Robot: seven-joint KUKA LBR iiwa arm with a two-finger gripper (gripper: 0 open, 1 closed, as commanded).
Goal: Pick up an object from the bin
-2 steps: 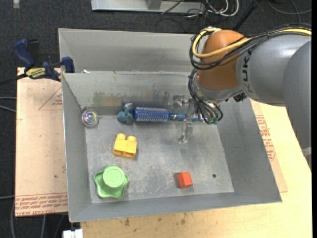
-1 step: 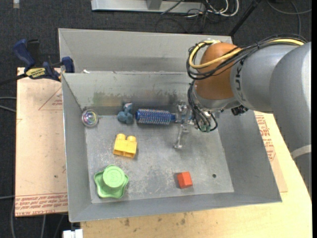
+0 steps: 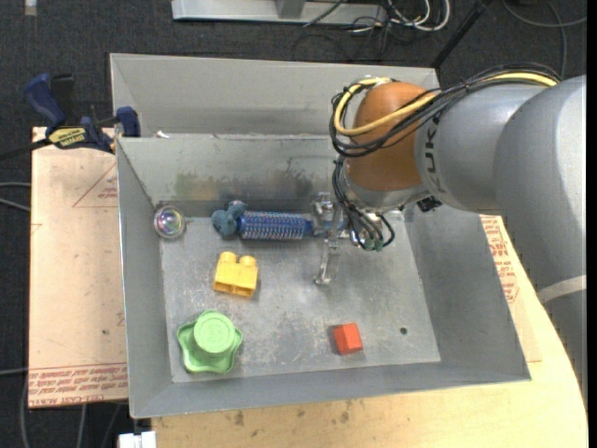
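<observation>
Closest to the lens you have the arm's (image 3: 522, 157) thick grey link, coming in from the right edge and crossing above the bin's (image 3: 280, 161) far right corner. It ends in a rounded orange cover (image 3: 382, 143) with yellow and black cables (image 3: 359, 110) looped around it. The wrist below that cover points steeply down into the bin.

Your pincer (image 3: 326, 259) hangs under the cover, a slim metal piece with its tip low over bare grey floor, a little right of the bin's middle. You cannot tell from this angle whether it is open or closed, and nothing shows gripped in it.

Nearest to it lies a blue bristly brush (image 3: 270, 225), stretched out left to right along the back of the floor. Its right end sits just beside the pincer's upper part and its knobbly handle points left. Whether the two touch you cannot tell.

Further out, a yellow block (image 3: 235, 274) lies left of the tip, below the brush. An orange cube (image 3: 347, 338) sits toward the front, slightly right of the tip. A small shiny ball (image 3: 169, 222) rests by the left wall, past the brush handle. A green scalloped lid (image 3: 210, 342) lies in the front left corner, well apart from the pincer.
</observation>
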